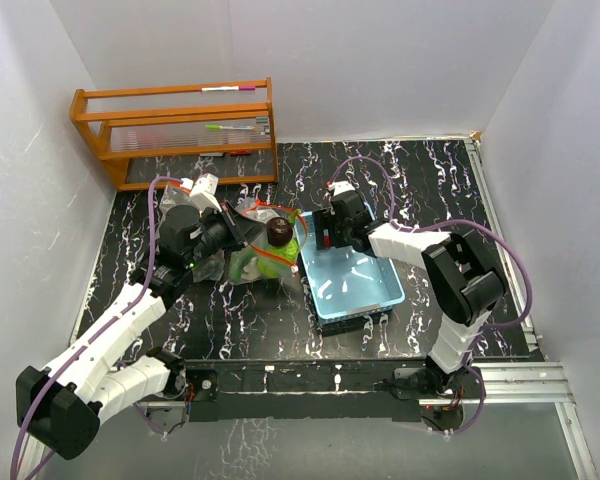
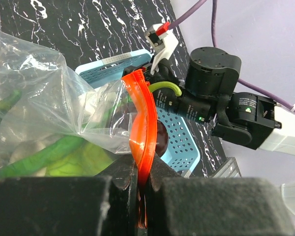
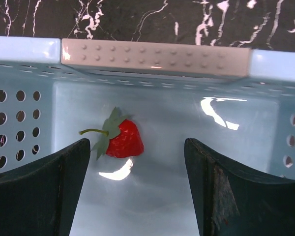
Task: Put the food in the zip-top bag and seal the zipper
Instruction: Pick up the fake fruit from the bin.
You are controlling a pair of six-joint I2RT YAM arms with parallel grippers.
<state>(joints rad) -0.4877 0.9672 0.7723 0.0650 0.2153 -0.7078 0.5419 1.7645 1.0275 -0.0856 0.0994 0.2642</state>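
The zip-top bag lies left of the blue basket, crinkly and clear, with green food inside. My left gripper is shut on its red-orange zipper, holding the mouth up beside the basket. A dark purple ball sits at the bag's mouth. My right gripper is open and empty, pointing down into the basket's far left corner. In the right wrist view a small red strawberry with green leaves lies on the basket floor between the open fingers, nearer the left one.
The blue basket stands in the middle, right of the bag, and holds only the strawberry as far as I can see. A wooden rack with pens stands at the back left. White walls close in the black marbled table.
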